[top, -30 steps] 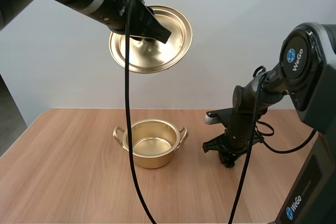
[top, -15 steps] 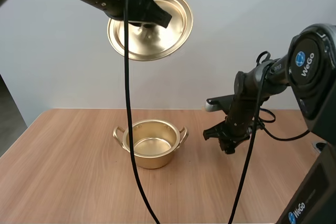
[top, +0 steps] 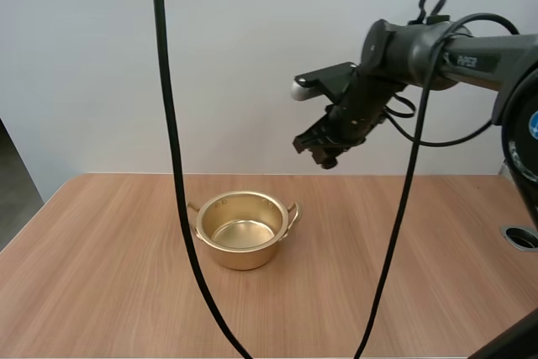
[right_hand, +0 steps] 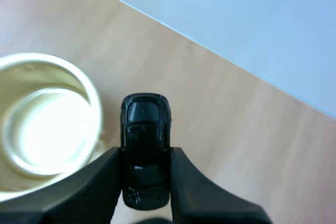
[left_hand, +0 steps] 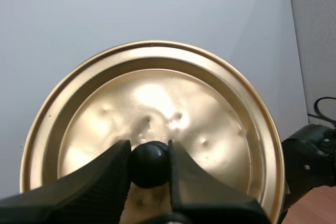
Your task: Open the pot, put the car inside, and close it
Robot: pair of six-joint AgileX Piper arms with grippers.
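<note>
right end effector (top: 324,155) risen, pinching one car (right_hand: 145,124) (black); left end effector (left_hand: 149,151) clamps one lid (left_hand: 210,124); one pot (top: 244,256) open.

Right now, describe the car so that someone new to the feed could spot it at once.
Start at the wooden table with the open gold pot on it. My right gripper hangs in the air up and to the right of the pot, pinching the car. It is small, glossy and black, unlike the gold pot and lid.

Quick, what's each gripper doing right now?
Left gripper: shut on the knob of the lid.
Right gripper: shut on the black car, in the air short of the pot.
</note>
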